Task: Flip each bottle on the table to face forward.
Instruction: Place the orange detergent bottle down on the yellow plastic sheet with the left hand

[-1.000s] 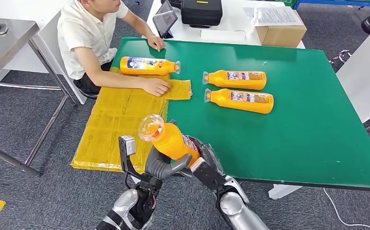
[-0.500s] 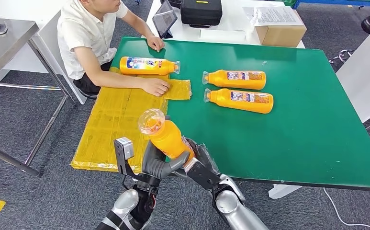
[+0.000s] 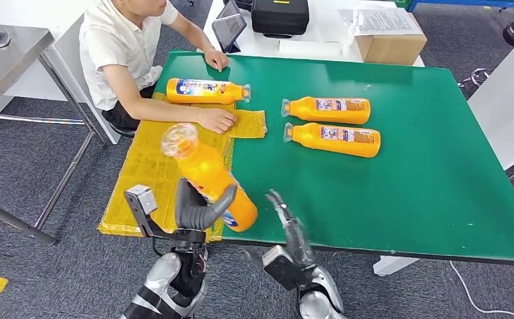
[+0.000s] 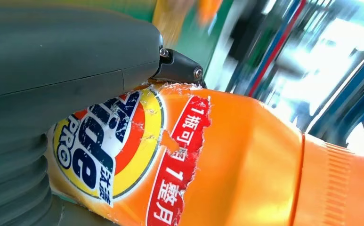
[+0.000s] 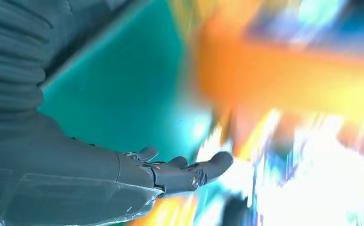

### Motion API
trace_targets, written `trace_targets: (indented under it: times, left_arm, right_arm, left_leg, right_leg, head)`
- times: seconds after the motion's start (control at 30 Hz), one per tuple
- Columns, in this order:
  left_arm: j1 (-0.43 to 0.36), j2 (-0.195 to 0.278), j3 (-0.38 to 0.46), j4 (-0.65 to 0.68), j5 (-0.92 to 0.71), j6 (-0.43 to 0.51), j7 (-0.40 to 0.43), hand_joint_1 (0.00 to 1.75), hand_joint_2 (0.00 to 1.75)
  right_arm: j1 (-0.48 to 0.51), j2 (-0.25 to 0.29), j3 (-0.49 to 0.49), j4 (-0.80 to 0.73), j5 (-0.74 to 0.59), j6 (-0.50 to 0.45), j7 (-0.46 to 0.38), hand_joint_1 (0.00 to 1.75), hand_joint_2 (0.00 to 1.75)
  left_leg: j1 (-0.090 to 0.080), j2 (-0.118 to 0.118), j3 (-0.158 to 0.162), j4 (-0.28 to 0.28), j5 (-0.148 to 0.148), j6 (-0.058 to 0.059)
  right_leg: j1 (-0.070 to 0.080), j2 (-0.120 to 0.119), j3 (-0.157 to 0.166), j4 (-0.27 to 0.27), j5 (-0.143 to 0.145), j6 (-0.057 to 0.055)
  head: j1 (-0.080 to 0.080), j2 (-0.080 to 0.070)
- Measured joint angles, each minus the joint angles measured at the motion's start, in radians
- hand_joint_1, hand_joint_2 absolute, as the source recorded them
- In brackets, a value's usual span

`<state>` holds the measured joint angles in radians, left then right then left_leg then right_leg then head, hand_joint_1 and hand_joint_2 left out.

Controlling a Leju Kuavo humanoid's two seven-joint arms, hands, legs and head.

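Note:
My left hand [image 3: 197, 209] grips an orange bottle [image 3: 207, 176] by its lower body and holds it tilted above the table's near edge, clear cap up and to the left. The left wrist view shows its label [image 4: 123, 155] close up under my thumb [image 4: 71, 56]. My right hand [image 3: 287, 226] hangs open just right of that bottle, fingers apart, holding nothing; the right wrist view shows its fingers [image 5: 189, 172] spread over the green surface. Three more orange bottles lie flat: one [image 3: 206, 90] near the person, two [image 3: 327, 109] [image 3: 334, 139] mid-table.
A person sits at the far left of the green table [image 3: 407, 193], one hand [image 3: 217, 120] resting on the yellow mat [image 3: 154, 173]. A tablet [image 3: 228, 28], a black case [image 3: 280, 16] and a cardboard box [image 3: 391, 40] stand on the white table behind.
My right hand has let go of the held bottle and opened beside it. My left hand has closed on the bottle and taken it over.

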<state>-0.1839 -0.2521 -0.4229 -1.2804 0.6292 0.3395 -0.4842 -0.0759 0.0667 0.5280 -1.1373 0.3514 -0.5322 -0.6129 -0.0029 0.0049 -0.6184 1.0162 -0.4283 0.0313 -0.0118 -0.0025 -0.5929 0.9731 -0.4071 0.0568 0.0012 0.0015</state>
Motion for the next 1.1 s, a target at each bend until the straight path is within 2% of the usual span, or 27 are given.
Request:
trace_targets:
  times: [0.07,0.1,0.2,0.27,0.33,0.43,0.53,0.6,0.73,0.87,1.03,1.07,1.1]
  left_arm:
    - [-0.002,0.0,0.02,-0.018,-0.054,0.075,-0.033,1.75,1.75]
    - [-0.004,0.0,0.027,-0.024,-0.077,0.101,-0.045,1.75,1.75]
    - [-0.014,0.004,0.04,-0.028,-0.204,0.221,-0.088,1.75,1.75]
    - [-0.027,0.009,0.062,-0.013,-0.405,0.307,-0.107,1.75,1.75]
    - [-0.047,0.008,0.119,0.023,-0.729,0.345,-0.091,1.75,1.75]
    - [-0.092,0.005,0.241,0.118,-1.246,0.353,0.018,1.75,1.75]
    - [-0.152,0.023,0.307,0.236,-1.635,0.354,0.207,1.75,1.75]
    - [-0.195,0.04,0.321,0.315,-1.785,0.346,0.289,1.75,1.75]
    - [-0.295,0.065,0.327,0.517,-1.854,0.238,0.35,1.75,1.75]
    - [-0.357,0.074,0.331,0.663,-1.784,0.119,0.335,1.75,1.75]
    - [-0.387,0.078,0.338,0.741,-1.759,0.088,0.327,1.75,1.75]
    - [-0.391,0.079,0.339,0.749,-1.755,0.082,0.326,1.68,1.75]
    - [-0.397,0.079,0.339,0.756,-1.746,0.067,0.324,1.3,1.75]
  right_arm:
    - [0.039,-0.002,-0.054,-0.032,0.029,-0.115,-0.024,0.0,0.0]
    - [0.056,-0.001,-0.083,-0.05,0.057,-0.142,-0.035,0.0,0.0]
    - [0.117,0.049,-0.227,-0.166,0.236,-0.161,-0.07,0.0,0.0]
    - [0.145,0.109,-0.385,-0.291,0.314,-0.163,-0.082,0.0,0.0]
    - [0.154,0.158,-0.547,-0.426,0.324,-0.166,-0.083,0.0,0.0]
    - [0.166,0.203,-0.711,-0.593,0.313,-0.17,-0.084,0.0,0.0]
    - [0.182,0.233,-0.764,-0.676,0.298,-0.17,-0.084,0.0,0.0]
    - [0.187,0.247,-0.767,-0.695,0.29,-0.17,-0.085,0.0,0.0]
    - [0.188,0.262,-0.739,-0.685,0.252,-0.169,-0.085,0.0,0.0]
    - [0.189,0.263,-0.696,-0.654,0.214,-0.169,-0.085,0.0,0.0]
    - [0.191,0.262,-0.665,-0.629,0.203,-0.169,-0.085,0.0,0.0]
    - [0.191,0.262,-0.662,-0.626,0.201,-0.169,-0.085,0.0,0.0]
    - [0.191,0.261,-0.657,-0.623,0.195,-0.169,-0.085,0.0,0.0]
  left_leg:
    - [0.0,0.0,0.0,0.0,0.0,0.0]
    - [0.0,-0.001,0.0,0.0,0.0,0.0]
    - [0.0,-0.002,-0.001,0.0,0.0,0.0]
    - [0.0,-0.004,-0.001,0.0,0.001,0.0]
    - [0.0,-0.007,-0.001,0.0,0.003,0.001]
    - [-0.001,-0.007,-0.001,0.0,0.003,0.001]
    - [-0.002,-0.004,-0.001,0.0,0.003,0.0]
    - [-0.002,-0.004,0.0,0.0,0.004,0.0]
    - [-0.001,-0.004,-0.001,0.0,0.005,0.0]
    - [-0.002,-0.004,-0.001,0.0,0.005,0.0]
    - [-0.002,-0.005,-0.001,0.0,0.005,0.0]
    - [-0.002,-0.005,-0.001,0.0,0.005,0.0]
    - [-0.002,-0.006,-0.001,0.0,0.005,0.0]
  right_leg:
    - [0.0,0.0,0.0,0.0,0.0,0.0]
    - [0.0,0.0,0.0,0.0,0.0,0.0]
    - [0.0,0.0,-0.001,0.0,0.0,0.0]
    - [0.0,-0.003,0.0,0.0,0.0,0.0]
    - [0.0,-0.007,0.0,0.0,0.0,0.0]
    - [-0.001,-0.009,0.001,0.0,0.0,0.0]
    - [-0.002,-0.007,0.0,0.0,0.001,0.0]
    - [-0.002,-0.006,-0.001,0.0,0.001,0.0]
    - [-0.002,-0.007,0.0,0.001,0.001,0.0]
    - [-0.002,-0.006,0.0,0.002,0.001,0.0]
    - [-0.002,-0.007,0.0,0.002,0.001,0.0]
    - [-0.002,-0.007,0.0,0.002,0.001,0.0]
    - [-0.002,-0.007,0.0,0.002,0.001,0.0]
  head:
    - [0.0,0.0]
    - [0.001,0.0]
    - [0.0,0.0]
    - [-0.001,0.0]
    - [0.0,0.0]
    - [0.001,0.0]
    - [0.0,0.0]
    - [0.0,0.0]
    - [0.0,0.0]
    - [0.0,0.0]
    - [0.0,0.0]
    - [0.0,0.0]
    - [0.0,0.0]
